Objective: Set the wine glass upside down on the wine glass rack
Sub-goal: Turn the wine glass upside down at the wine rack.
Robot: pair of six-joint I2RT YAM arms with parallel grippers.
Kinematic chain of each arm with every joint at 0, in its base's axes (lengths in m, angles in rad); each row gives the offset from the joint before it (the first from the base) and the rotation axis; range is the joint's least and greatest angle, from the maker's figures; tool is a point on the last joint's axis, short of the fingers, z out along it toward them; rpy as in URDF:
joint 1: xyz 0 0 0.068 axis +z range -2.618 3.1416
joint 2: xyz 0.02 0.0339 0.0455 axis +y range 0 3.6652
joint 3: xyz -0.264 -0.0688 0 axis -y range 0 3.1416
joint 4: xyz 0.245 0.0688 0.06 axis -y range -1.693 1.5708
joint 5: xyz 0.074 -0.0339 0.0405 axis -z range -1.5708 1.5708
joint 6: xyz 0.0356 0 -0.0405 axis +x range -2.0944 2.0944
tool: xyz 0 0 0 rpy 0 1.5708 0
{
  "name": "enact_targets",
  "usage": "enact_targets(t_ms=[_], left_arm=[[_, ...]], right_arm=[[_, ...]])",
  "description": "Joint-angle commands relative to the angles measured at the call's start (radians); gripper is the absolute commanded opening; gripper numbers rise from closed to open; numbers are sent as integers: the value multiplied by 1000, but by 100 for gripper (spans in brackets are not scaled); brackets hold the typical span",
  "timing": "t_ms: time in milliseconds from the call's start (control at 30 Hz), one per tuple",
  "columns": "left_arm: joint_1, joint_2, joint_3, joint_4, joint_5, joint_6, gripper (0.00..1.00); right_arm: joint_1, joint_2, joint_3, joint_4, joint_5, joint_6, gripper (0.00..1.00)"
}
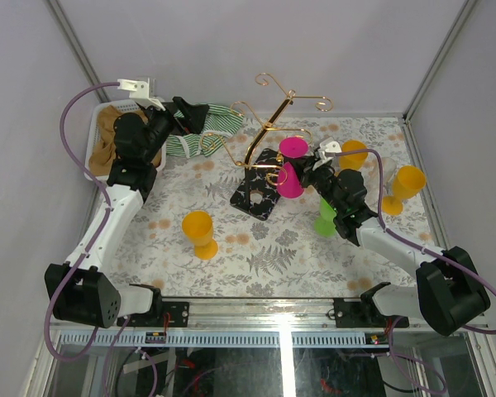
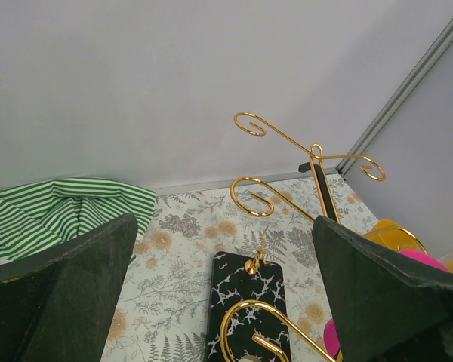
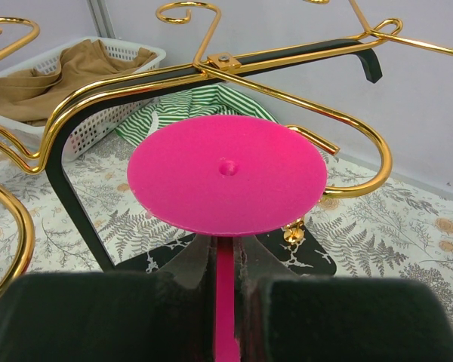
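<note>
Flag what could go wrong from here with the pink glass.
The glass has its foot close to a hook of the rack; it may hit the wire and shove the rack. The right end effector pinches only the thin stem, so the glass could pivot. The green glass beside that arm could be knocked.

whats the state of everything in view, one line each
pink wine glass: upside down, foot up beside a hook, stem clamped in right tool
right tool: shut on the pink wine glass
left tool: open, empty
wine glass rack: upright on its base
striped cloth: crumpled
white basket: holding brown cloth
</note>
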Motion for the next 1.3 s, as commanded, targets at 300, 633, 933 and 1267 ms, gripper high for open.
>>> enact_targets(t_ms=[300, 633, 933, 1267], left_arm=[[1, -10, 21, 56, -12, 23, 100], [1, -7, 29, 51, -10, 27, 100], [1, -7, 27, 50, -9, 30, 100], [1, -4, 32, 52, -10, 29, 100]], right_arm=[[8, -18, 40, 30, 30, 0, 0], [7, -15, 42, 29, 31, 1, 0], [8, -13, 43, 24, 32, 0, 0], [9, -13, 47, 20, 34, -4, 0]])
